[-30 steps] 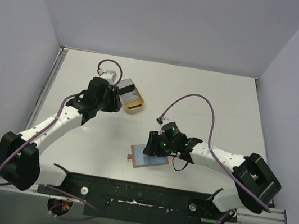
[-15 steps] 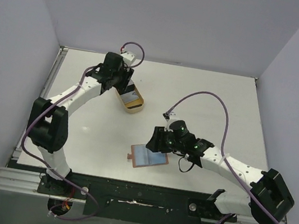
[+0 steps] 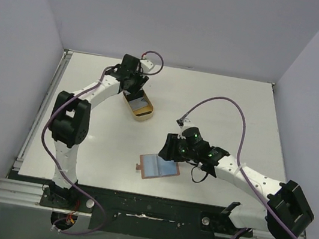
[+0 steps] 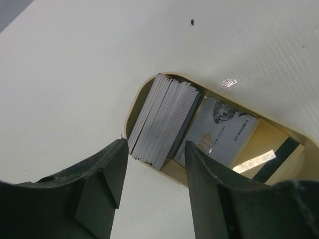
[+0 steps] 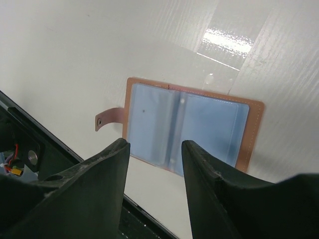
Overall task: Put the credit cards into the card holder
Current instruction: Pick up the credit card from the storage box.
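Observation:
The credit cards [image 4: 164, 119] stand on edge as a grey stack at one end of a tan oval tray [image 4: 128, 110]. A silver card [image 4: 219, 132] printed VIP lies flat beside them. My left gripper [image 4: 155, 149] hovers open just short of the stack, holding nothing. From above, the left gripper [image 3: 131, 86] sits at the far end of the tray [image 3: 145, 115]. The card holder [image 5: 184, 124] lies open and flat, blue inside with a brown edge and snap tab [image 5: 107, 118]. My right gripper [image 5: 154, 149] hangs open above it, empty. The top view shows this gripper [image 3: 170, 151] over the holder [image 3: 157, 167].
The table's black front rail [image 5: 30, 149] runs close below the card holder. Purple cables [image 3: 222, 108] loop over both arms. Grey walls close in the table on the left, back and right.
The left arm has swung toward the back and now reaches the tray from its far end, jaws wider. The right gripper has shifted slightly over the holder and opened a little.

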Robot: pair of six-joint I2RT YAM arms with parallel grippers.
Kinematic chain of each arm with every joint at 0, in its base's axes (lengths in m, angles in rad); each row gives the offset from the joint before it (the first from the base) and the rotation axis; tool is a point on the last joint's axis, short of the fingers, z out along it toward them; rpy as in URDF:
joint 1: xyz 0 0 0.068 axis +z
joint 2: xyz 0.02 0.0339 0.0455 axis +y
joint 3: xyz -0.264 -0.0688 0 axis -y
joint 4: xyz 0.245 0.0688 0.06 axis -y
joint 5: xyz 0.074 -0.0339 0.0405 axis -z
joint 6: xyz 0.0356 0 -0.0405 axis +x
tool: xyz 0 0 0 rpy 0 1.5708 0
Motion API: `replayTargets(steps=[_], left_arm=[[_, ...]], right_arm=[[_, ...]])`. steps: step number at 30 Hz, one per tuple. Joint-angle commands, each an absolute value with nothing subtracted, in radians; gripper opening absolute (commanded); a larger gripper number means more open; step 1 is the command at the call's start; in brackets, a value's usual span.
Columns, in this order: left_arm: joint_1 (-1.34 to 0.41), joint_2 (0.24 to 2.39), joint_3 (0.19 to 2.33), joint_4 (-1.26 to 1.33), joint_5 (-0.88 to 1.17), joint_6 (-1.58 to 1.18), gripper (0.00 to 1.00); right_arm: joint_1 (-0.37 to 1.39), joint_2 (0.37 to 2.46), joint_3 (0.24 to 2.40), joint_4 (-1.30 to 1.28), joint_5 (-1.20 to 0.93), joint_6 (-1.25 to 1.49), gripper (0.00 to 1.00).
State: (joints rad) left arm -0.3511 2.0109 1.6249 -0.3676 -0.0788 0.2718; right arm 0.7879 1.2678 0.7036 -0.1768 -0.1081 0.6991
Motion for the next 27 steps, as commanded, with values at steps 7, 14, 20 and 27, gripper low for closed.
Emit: replayTargets(steps=[7, 14, 20, 27], left_arm=[[-0.351, 2.082, 1.686, -0.353, -0.091, 0.337, 0.48], [-0.354, 2.095, 1.664, -0.318, -0.125, 0.347, 0.48], [-0.362, 2.115, 1.661, -0.311, -0.178, 0.365, 0.47], [-0.38, 2.128, 1.655, -0.304, -0.239, 0.392, 0.41]], right_arm=[[0.773, 1.284, 0.808, -0.204, -0.078, 0.688, 0.47], [0.772, 1.28, 0.81, -0.208, -0.082, 0.69, 0.47], [0.772, 1.265, 0.801, -0.206, -0.078, 0.694, 0.48], [0.77, 1.264, 0.79, -0.2, -0.079, 0.696, 0.48]])
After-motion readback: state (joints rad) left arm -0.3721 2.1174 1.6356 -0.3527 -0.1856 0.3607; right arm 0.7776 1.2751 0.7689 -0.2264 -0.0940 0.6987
